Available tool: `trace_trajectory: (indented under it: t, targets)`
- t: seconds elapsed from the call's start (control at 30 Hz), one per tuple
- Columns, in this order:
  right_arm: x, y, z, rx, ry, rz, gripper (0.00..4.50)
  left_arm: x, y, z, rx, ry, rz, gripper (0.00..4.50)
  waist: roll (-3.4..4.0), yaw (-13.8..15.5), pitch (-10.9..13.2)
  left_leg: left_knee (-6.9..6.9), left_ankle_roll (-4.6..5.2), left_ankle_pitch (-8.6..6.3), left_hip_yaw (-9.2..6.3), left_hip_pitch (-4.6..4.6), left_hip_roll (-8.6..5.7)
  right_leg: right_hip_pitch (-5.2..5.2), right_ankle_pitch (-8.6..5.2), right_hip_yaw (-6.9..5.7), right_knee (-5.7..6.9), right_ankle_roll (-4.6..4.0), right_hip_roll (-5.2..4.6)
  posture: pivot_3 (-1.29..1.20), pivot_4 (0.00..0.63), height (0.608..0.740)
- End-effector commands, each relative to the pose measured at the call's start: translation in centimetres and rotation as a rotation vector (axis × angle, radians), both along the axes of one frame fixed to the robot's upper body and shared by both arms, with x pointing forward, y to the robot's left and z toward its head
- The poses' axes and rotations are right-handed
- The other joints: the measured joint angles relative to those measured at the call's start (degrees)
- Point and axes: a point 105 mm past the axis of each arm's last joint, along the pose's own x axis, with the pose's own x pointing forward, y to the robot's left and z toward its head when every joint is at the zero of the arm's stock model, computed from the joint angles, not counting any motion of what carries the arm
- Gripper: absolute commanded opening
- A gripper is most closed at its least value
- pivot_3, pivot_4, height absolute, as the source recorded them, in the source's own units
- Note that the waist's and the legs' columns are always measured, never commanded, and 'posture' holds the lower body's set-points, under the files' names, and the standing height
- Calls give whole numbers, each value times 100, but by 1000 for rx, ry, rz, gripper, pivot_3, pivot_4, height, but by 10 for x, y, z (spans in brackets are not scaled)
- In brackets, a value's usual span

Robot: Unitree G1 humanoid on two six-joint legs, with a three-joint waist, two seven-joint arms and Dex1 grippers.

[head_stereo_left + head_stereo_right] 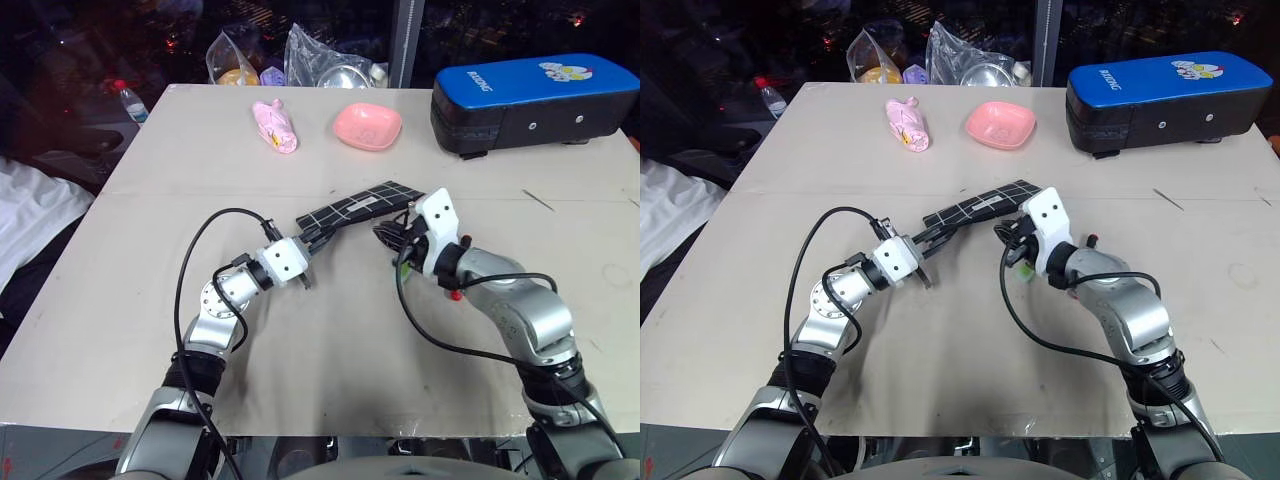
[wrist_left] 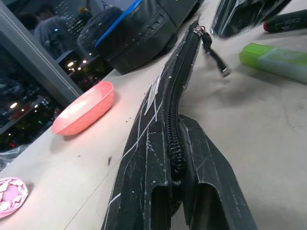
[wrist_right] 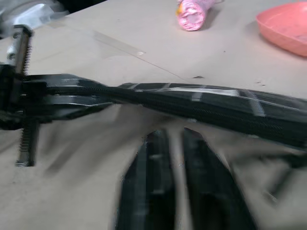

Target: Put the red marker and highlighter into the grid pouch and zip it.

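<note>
From the head views, the grid pouch (image 1: 362, 205) lies mid-surface, slanting from its near-left corner up toward the far right, and the left gripper (image 1: 306, 240) has its jaws clamped on that near-left end. The right gripper (image 1: 392, 236) sits just beside the pouch's right end, near side; whether its jaws are parted I cannot tell here. Farther back on the surface (image 1: 300, 350) are a pink bowl (image 1: 367, 126), a pink wrapped item (image 1: 275, 125) to its left, and a blue-and-black case (image 1: 535, 100) at far right. In the left wrist view, the jaws pinch the pouch's edge beside the zipper coil, the zipper pull (image 2: 214, 51) dangles at the far end, and the highlighter (image 2: 276, 60) and red marker (image 2: 285, 21) lie on the surface beyond it, outside the pouch. In the right wrist view, the right jaws stand narrowly apart, holding nothing, just near of the pouch.
</note>
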Motion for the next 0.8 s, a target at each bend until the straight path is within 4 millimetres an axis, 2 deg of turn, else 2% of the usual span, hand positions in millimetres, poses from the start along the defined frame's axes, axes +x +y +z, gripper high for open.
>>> trace_trajectory:
  t: [0.03,0.07,0.13,0.2,0.4,0.6,0.8]
  targets:
    - [3,-10,17,18,-55,-49,2239,-2,-2,12,-15,-44,-7,0,0,-2,0,0,0,0,0,0,0,0,0,0,0,0,0,0,150,740]
    - [6,-14,15,15,-50,-80,2832,-2,-3,12,-15,-44,-8,0,0,-2,0,0,0,0,-1,0,0,0,0,0,0,1,0,0,150,740]
    - [14,-23,11,14,-23,-149,3582,-2,-4,12,-16,-42,-10,0,0,-8,0,0,0,0,-1,0,0,0,0,0,1,1,2,0,150,740]
    - [20,-28,5,40,28,-202,3582,-2,-5,12,-19,-41,-12,0,0,-8,0,0,-1,0,-1,0,0,0,0,0,1,1,4,0,150,740]
    - [32,-28,-5,177,167,-273,3582,-2,-6,11,-19,-40,-13,0,0,-8,0,0,-2,1,1,1,1,-1,1,0,3,1,5,0,150,740]
    - [41,-25,-10,197,183,-271,3582,-3,-7,11,-15,-38,-18,0,0,-11,0,-1,-2,1,3,0,0,-1,1,2,2,1,4,0,150,740]
    - [46,-19,-12,136,125,-230,3582,-4,-7,10,-11,-36,-21,0,0,-14,0,-1,-2,1,3,1,1,-1,1,3,2,1,4,0,150,740]
